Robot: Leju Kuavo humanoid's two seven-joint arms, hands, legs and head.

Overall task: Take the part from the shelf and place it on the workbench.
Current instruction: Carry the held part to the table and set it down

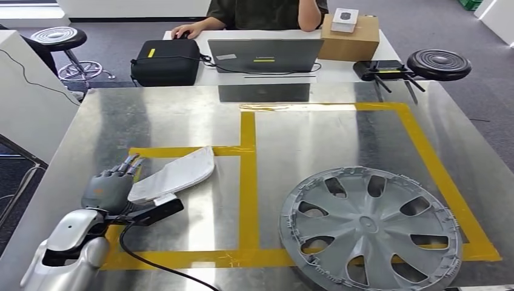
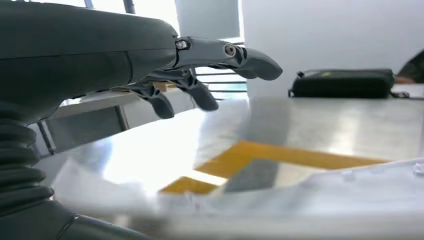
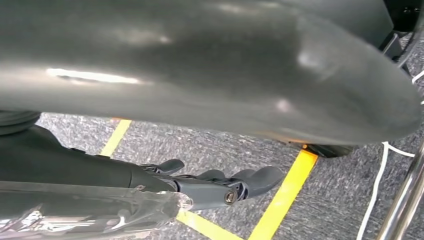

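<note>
Part [image 1: 176, 174] lies just beside left hand's fingers [image 1: 124, 167].

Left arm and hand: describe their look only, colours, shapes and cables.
The left arm has a smooth, rounded silver shell. A black cable loops out near its wrist. The left hand is matte grey with darker, slim fingers; a ribbed grey cover sits behind it.

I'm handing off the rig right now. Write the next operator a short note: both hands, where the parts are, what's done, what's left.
Left hand: fingers extended, at the edge of the pale grey part, which lies tilted on the workbench in the left taped box; grip unclear.
Right hand: hanging over the floor, holding nothing.
Wheel cover lies on the bench, right side.
Done: part on bench.
Left: lay the part flat, draw the left hand clear.
</note>
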